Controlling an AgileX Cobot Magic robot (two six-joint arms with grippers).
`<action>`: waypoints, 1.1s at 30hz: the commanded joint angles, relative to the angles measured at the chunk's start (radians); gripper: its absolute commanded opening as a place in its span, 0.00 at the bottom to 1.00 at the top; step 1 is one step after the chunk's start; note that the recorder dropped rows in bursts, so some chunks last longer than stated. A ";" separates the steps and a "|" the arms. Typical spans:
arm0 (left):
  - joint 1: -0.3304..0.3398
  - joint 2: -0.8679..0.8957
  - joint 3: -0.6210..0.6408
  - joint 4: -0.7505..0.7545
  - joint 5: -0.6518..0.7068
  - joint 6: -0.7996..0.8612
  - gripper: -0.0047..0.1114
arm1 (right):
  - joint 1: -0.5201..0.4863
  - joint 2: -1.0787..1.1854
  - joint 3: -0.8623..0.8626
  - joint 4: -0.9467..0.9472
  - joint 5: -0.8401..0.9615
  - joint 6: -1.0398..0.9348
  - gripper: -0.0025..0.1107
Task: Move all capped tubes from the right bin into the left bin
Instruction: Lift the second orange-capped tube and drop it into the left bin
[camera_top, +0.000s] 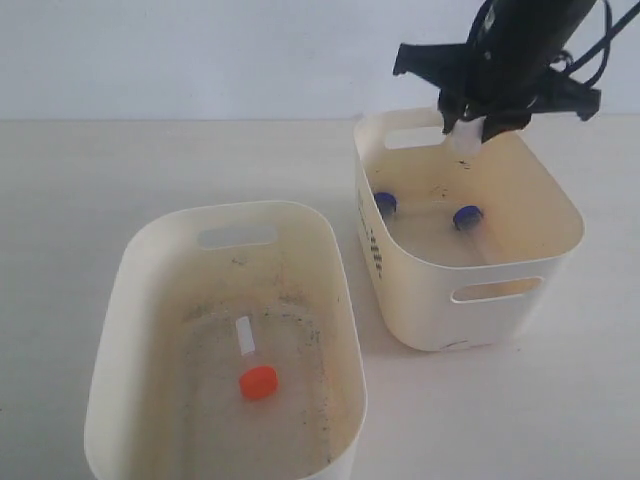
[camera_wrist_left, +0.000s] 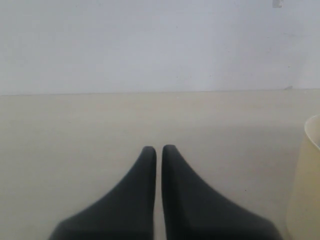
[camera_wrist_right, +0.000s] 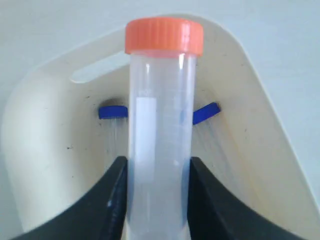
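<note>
The pale surface (camera_top: 120, 180) spreads under everything. The left bin (camera_top: 150, 310), cream-white with a dark-specked floor, sits well apart from the right claw (camera_top: 465, 125), off to that claw's left and nearer the exterior camera. The right bin (camera_top: 440, 300), cream-white with a black checkered mark on one outer side, stands directly below the right claw. That claw hangs over the bin's far rim, close to a slot handle. The two bins are near each other but do not touch.

The right claw is clenched on an orange-capped tube (camera_wrist_right: 159, 125). Its two black fingers (camera_wrist_right: 115, 200) press the clear body from either side. The tube runs straight out past the fingertips, with its orange cap at the end nearer the claw. The tube is held over the right bin rather than lying on its floor.

The left claw (camera_wrist_left: 158, 149) is clenched on nothing. Its dark fingers stand almost together with only a thin slit between them, and bare surface lies ahead of them.

On the floor of the right bin, below the right claw, lie a blue-capped tube (camera_top: 386, 204) and a second blue-capped tube (camera_top: 468, 218). They are apart from each other, one to each side of the held tube in the right wrist view. A second orange-capped tube (camera_top: 252, 360) lies flat on the left bin's floor, far from the right claw, with its cap toward the exterior camera.
</note>
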 joint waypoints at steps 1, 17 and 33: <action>0.000 0.003 -0.004 -0.006 -0.007 -0.010 0.08 | 0.022 -0.109 0.001 0.004 0.068 -0.078 0.02; 0.000 0.003 -0.004 -0.006 -0.007 -0.010 0.08 | 0.428 -0.169 0.001 0.069 0.088 -0.123 0.02; 0.000 0.003 -0.004 -0.006 -0.007 -0.010 0.08 | 0.570 -0.030 0.001 0.114 0.113 -0.160 0.79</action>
